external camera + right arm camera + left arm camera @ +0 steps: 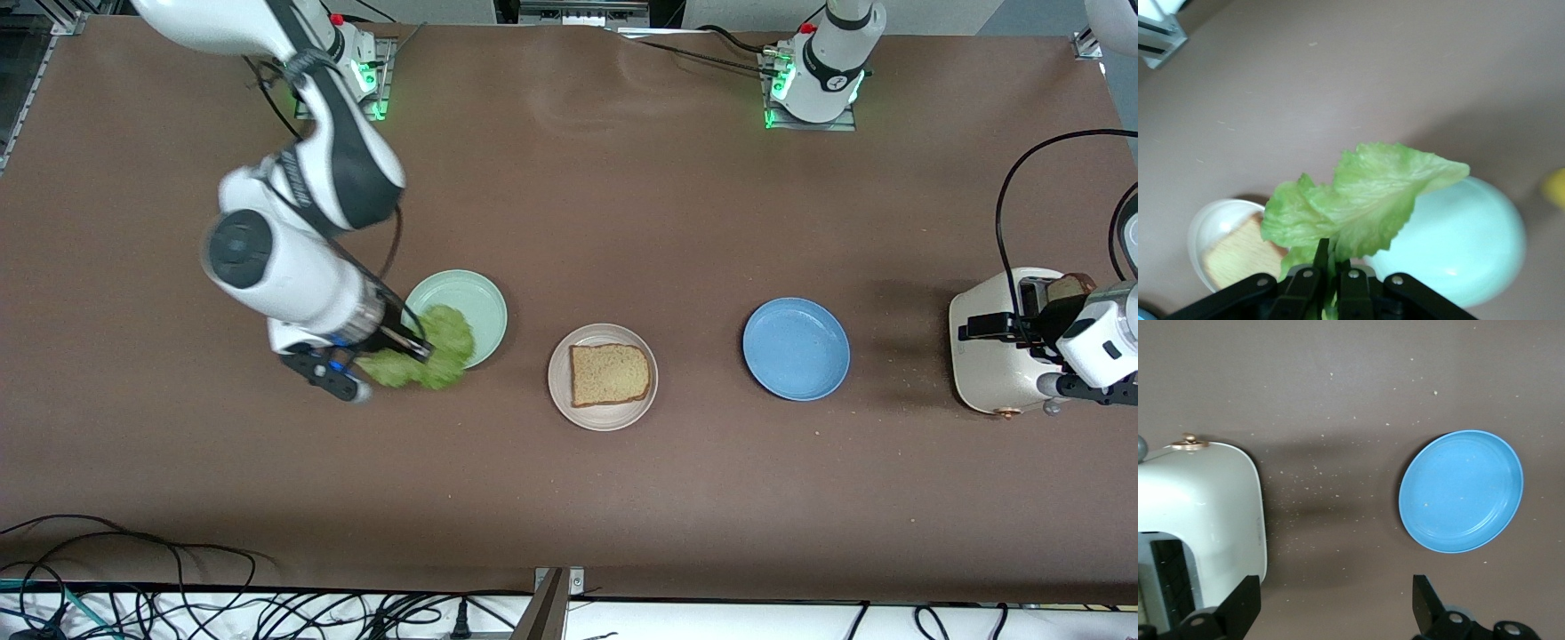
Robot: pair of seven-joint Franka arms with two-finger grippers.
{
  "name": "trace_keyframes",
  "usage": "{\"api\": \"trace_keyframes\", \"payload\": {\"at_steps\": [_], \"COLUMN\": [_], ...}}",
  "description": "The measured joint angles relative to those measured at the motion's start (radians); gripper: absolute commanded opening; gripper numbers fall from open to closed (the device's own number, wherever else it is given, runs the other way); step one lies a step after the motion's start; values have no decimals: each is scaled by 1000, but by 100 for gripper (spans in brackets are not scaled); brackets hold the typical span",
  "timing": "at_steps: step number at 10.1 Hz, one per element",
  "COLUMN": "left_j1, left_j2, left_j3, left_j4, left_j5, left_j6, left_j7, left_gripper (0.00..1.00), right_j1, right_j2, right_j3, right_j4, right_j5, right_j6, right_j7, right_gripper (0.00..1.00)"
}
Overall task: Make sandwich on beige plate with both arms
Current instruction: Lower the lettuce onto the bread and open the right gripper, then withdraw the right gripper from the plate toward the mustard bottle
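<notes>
Lettuce leaf [1358,193]: clamped by its edge in right gripper [1331,280], over mint-green plate [476,298]. Risk: limp leaf slips or drapes off bread slice [609,373] on beige plate [560,391]. Left gripper [1335,607]: jaws wide apart, empty, beside toaster [1205,513], above the table.

The right gripper [404,342] is clamped on a lettuce leaf [431,358] over the edge of the mint-green plate [471,302]. At the table's middle, the beige plate [602,413] carries one bread slice [609,373]. A blue plate [796,348] lies beside it. The left gripper [1036,322] hangs over a toaster [987,356] holding bread [1071,286] at the left arm's end of the table.
</notes>
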Motion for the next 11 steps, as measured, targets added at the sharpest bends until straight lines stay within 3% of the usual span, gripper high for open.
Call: {"api": "trace_keyframes", "payload": {"at_steps": [3,8,9,10,11], "left_j1": [0,1,1,0,0], "left_j2": [-1,-1,-1,-1,-1], "left_j3": [3,4,4,4,5], "left_j4": [3,3,3,3,3], "left_j5": [15,16,16,16,16], "left_j6": [0,0,0,0,0], "left_j7": [0,0,0,0,0], "left_gripper": [100,100,100,100,100], "right_j1": [97,168,189,202,205], "right_j2": [179,258,268,276,282], "right_j3": [-1,48,48,48,48], "right_j4": [90,113,113,113,113], "right_j5": [0,25,25,25,25], "right_j6": [300,413,417,418,418], "right_j7": [166,274,288,295,295], "right_gripper": [0,0,70,100,100]}}
